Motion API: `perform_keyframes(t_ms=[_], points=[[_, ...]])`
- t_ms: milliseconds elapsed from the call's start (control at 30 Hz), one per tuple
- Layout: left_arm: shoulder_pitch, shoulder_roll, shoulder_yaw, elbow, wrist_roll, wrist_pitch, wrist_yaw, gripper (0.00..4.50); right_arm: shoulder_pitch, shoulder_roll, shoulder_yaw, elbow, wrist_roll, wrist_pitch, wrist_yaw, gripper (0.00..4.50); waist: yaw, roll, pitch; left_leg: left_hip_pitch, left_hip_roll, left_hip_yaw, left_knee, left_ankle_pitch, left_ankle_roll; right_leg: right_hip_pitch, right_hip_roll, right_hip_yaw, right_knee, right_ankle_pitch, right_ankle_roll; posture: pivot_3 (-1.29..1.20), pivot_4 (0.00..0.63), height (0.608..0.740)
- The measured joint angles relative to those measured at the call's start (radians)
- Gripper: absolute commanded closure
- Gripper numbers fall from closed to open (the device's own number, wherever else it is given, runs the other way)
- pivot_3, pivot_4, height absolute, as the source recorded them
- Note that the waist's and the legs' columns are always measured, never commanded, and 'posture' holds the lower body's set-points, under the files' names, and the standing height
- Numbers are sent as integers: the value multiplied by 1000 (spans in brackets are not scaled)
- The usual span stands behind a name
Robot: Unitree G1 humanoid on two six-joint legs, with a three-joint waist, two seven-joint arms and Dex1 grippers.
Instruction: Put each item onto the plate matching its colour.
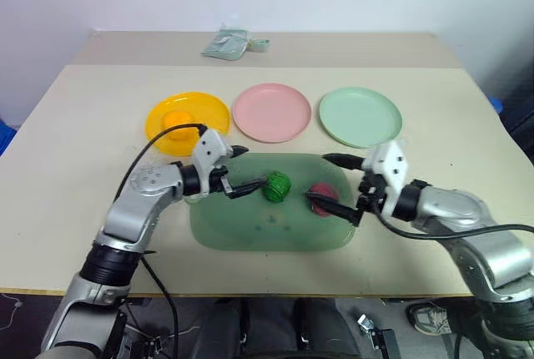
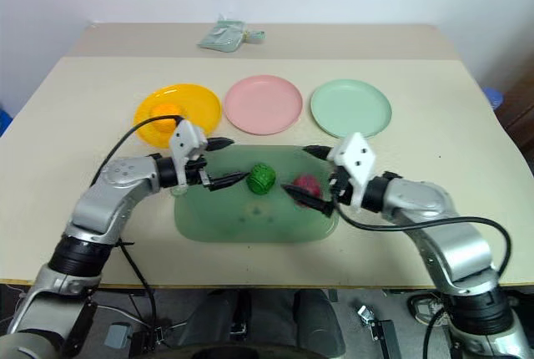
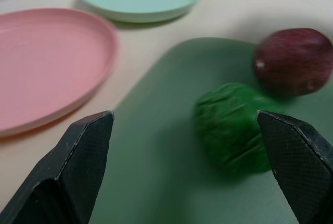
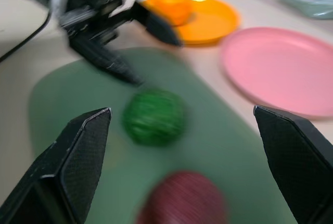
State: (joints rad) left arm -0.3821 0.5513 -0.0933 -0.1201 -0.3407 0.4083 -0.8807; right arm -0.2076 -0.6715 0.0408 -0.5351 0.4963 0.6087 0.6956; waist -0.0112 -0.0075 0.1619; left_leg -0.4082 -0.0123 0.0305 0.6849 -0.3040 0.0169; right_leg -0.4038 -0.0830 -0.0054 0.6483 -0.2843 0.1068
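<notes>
From your head views, the green tray point(image 1: 250, 234) carried the ridged green ball point(image 1: 277, 186) and the reddish-purple ball point(image 1: 324, 199); beyond it sat the yellow plate point(image 1: 209, 113) holding the orange ball point(image 1: 176, 120), the pink plate point(image 1: 271, 112) and the mint plate point(image 1: 360, 116). The left gripper point(image 1: 238, 171) and right gripper point(image 1: 335, 185) both gaped, holding nothing. Your left wrist view showed the green ball's ridges between spread fingers point(image 3: 86, 156). Your right wrist view added the packet point(image 4: 312, 5) past the pink plate.
</notes>
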Motion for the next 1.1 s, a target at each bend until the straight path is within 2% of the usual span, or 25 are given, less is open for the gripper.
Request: perform_keyframes(t_ms=[100,333,667,767,867,900,1100], points=[[96,56,76,-38,-40,0,-30,17,-82,64,89,1,-27,78,-62,0,-2,0,0,0,1,0,-1,1,-3,-1,0,0,0,0,-1,0,150,740],[272,154,153,-156,-66,-4,-80,17,-206,104,250,47,-151,184,-138,0,0,0,0,0,-2,0,-1,1,-2,-1,-4,0,0,0,-1,0,150,740],[339,157,154,-241,-65,-5,-69,17,-274,173,310,110,-189,338,-166,0,-2,0,0,0,-2,0,-2,-1,0,-2,-4,0,0,0,-1,0,150,740],[339,155,153,-248,-65,-4,-65,0,-289,187,310,111,-187,380,-168,892,-3,0,0,0,-2,0,-2,-1,1,-2,-4,0,0,0,-1,0,150,740],[339,155,150,-248,-65,-5,-64,0,-299,194,309,111,-186,403,-167,2288,-4,0,0,0,-2,0,-2,-1,1,-2,-4,0,0,0,-1,0,150,740],[339,155,147,-248,-65,-5,-64,0,-304,196,309,111,-185,411,-168,2488,-4,0,0,0,-2,0,-2,-1,1,-2,-4,0,0,0,-1,0,150,740],[337,145,146,-247,-65,-24,-59,0,-346,225,265,110,-168,415,-169,2488,-4,0,0,-1,-2,0,-2,-1,1,-3,-4,0,0,0,-1,0,150,740]])
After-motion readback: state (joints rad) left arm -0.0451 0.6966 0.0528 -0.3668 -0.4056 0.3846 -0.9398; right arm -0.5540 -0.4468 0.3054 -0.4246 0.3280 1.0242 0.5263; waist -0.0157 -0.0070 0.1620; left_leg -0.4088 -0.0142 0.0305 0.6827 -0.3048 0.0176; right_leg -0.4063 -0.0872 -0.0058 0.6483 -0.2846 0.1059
